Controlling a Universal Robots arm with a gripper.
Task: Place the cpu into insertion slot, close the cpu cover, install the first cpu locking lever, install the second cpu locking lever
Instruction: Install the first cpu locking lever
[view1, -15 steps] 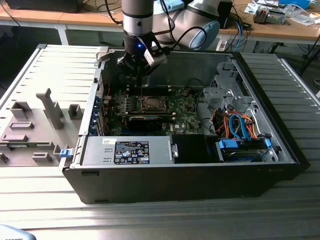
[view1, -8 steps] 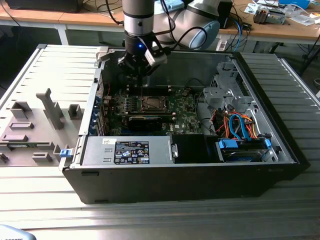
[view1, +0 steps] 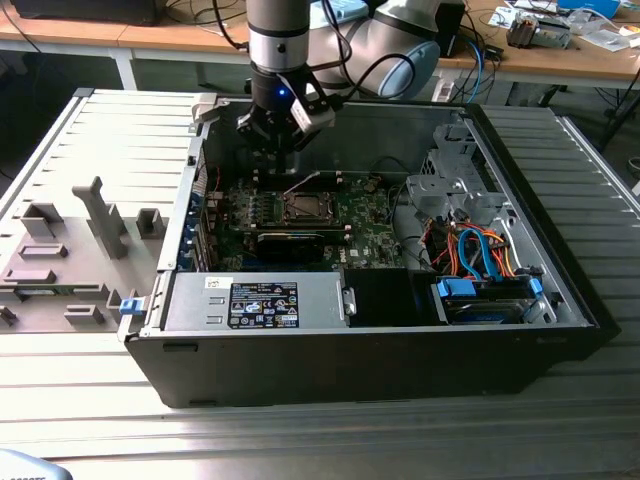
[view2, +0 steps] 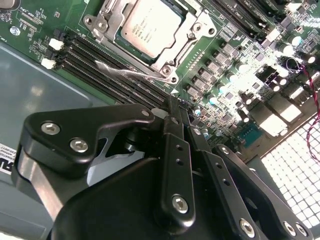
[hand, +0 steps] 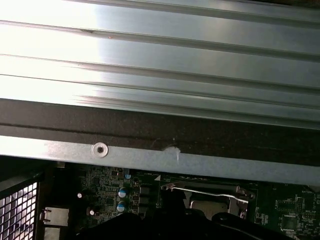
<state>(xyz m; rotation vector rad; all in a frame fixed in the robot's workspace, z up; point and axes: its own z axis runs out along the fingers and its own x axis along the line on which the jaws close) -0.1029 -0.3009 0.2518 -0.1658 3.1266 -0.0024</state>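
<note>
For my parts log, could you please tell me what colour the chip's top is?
Silvery-grey metal; the chip shows best in the second wrist view.

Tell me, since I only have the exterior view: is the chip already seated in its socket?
Observer: Yes. In the second wrist view the cpu is seated, its silvery top showing through the window of the cpu cover, which lies down over it.
Operator: Is the gripper carrying anything?
Observer: No. The gripper is shut and empty, above the long black memory slots beside the socket.
Operator: Any lever loose?
Observer: In the first wrist view a thin wire lever runs across the socket. I cannot tell whether it is latched.
</note>
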